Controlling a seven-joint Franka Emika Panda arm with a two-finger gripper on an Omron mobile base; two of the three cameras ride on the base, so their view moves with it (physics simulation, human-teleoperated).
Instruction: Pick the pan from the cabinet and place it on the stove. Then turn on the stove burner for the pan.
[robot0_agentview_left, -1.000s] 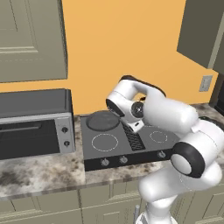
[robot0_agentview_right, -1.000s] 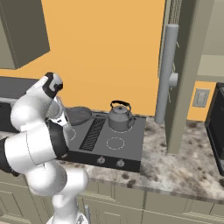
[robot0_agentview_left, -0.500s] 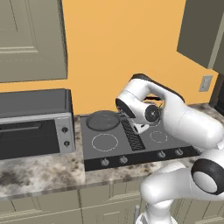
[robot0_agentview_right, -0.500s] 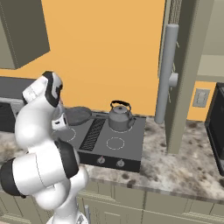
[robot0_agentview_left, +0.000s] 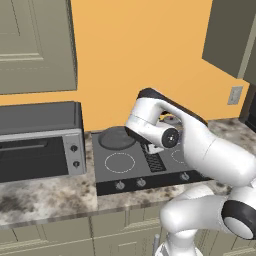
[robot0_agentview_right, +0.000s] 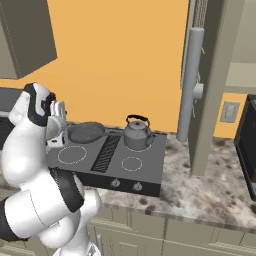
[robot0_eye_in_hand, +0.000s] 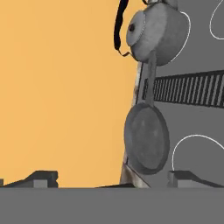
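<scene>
1. Surface (robot0_agentview_left: 45, 197): speckled stone, carrying the stove (robot0_agentview_left: 130, 172) and a toaster oven (robot0_agentview_left: 37, 142) to its left.
2. Gripper (robot0_agentview_right: 59, 111): jaws wide, nothing held, above the stove's left side.
3. Pan (robot0_agentview_right: 86, 132): on the rear left burner, handle pointing toward the kettle (robot0_agentview_right: 137, 134).
4. Kettle: on the rear right burner.
5. Cabinet (robot0_agentview_right: 212, 75): door open.

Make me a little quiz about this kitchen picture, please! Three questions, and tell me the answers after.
1. True or false: the pan sits on the stove.
2. What stands on the back right burner: A) kettle, B) cup, C) bowl?
3. Is the gripper holding anything?

Key: 1 true, on the back left burner. 2 A. 3 No, its jaws are open and empty.
</scene>
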